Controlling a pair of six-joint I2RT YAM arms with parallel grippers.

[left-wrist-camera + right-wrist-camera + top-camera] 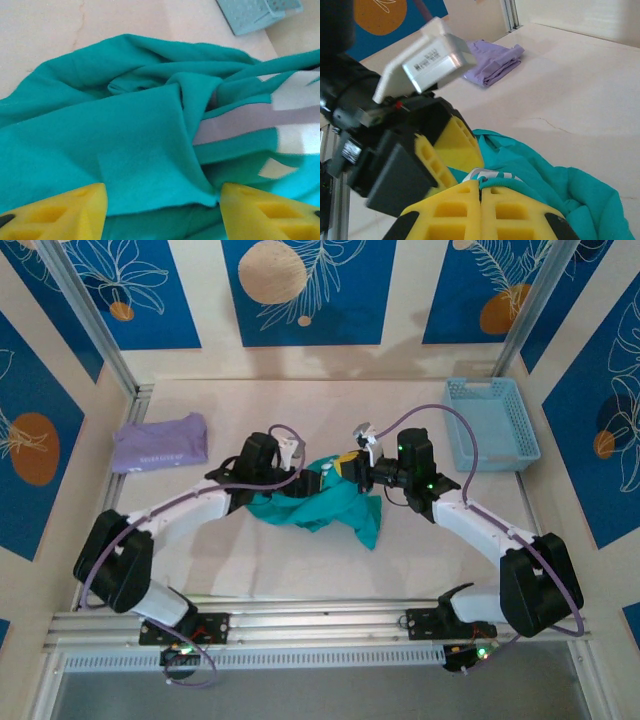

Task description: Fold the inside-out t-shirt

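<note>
A blue basket (pixel 495 425) sits at the far right of the bench (pixel 300 565), and its holey bottom shows. The green t-shirt (pixel 320 508) lies bunched up mid-bench, longest from left to right. Its white print is too folded to read. The left claw (pixel 162 194) stands apart over it. The right claw (pixel 480 187) is pinched tight on its edge.

t-shirt (pixel 330 512) at centre of table (pixel 250 565), folded shirt (pixel 160 443) back left, basket (pixel 492 422) back right

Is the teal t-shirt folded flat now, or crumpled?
Crumpled: the t-shirt lies bunched in loose, overlapping wrinkles, with no flat fold visible.
</note>
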